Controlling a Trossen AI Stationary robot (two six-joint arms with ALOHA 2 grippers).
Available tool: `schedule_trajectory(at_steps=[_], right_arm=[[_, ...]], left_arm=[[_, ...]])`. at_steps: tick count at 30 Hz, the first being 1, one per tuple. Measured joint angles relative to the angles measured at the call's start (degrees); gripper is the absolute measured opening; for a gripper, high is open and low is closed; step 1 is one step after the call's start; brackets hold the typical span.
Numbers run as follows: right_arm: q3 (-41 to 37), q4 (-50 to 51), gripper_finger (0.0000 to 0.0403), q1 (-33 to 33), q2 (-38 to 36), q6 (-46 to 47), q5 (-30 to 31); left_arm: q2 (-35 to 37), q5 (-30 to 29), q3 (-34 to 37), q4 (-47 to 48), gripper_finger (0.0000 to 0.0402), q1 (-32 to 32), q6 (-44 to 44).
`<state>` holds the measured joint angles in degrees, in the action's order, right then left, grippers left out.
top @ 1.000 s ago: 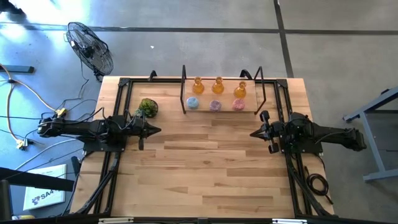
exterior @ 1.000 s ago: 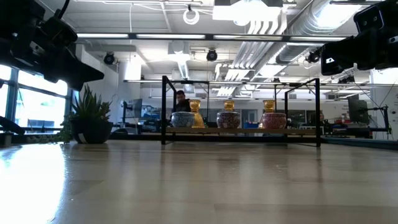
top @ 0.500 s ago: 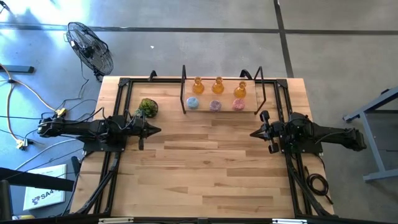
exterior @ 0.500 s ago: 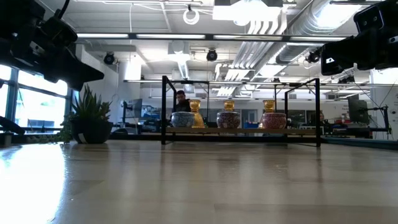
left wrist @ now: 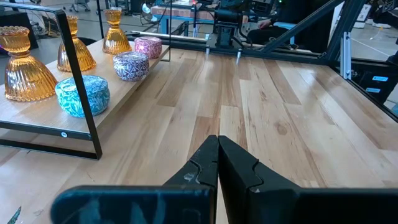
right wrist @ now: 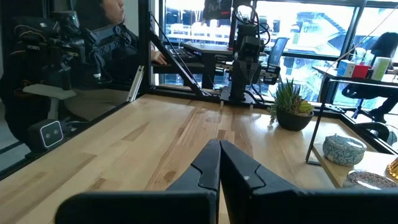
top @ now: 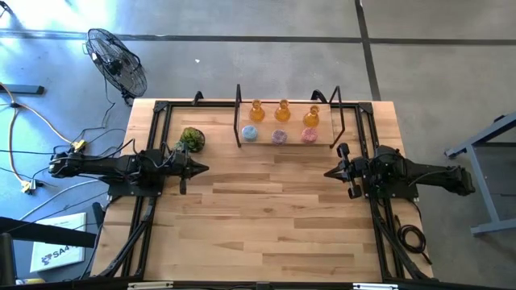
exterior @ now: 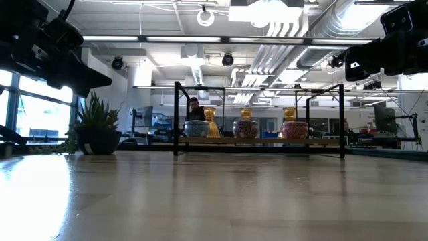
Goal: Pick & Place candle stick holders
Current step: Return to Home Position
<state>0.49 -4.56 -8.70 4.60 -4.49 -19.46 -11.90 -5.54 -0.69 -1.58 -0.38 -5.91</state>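
Both arms parked, shelf full, nothing stirring.
Pale wood table [top: 266,234] on grey concrete, a fan [top: 117,64] off its back left corner, a person [right wrist: 118,25] seated beyond the edge, ducts overhead. At the back, the black-framed shelf [top: 326,127] carries the amber candle stick holders [top: 283,110] in a row, with the blue round holder [top: 250,134], lilac round holder [top: 279,136] and pink round holder [top: 309,134] in front. The plant [top: 191,138] sits to the left. Left gripper [top: 203,168] and right gripper [top: 329,172] hover at the sides, fingers pressed together, empty. Same as a second ago, nothing has moved.
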Motion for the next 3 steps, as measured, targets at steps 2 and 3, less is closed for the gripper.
schedule_trajectory(at_steps=[2,3], right_arm=[[0.0,0.0,0.0,0.0,-0.02,0.0,0.01],[0.0,0.0,0.0,0.0,-0.02,0.0,0.0]], left_arm=[[0.0,0.0,0.02,0.0,0.0001,0.0,0.02],[-0.02,0.0,0.02,0.0,0.0001,0.0,0.0]])
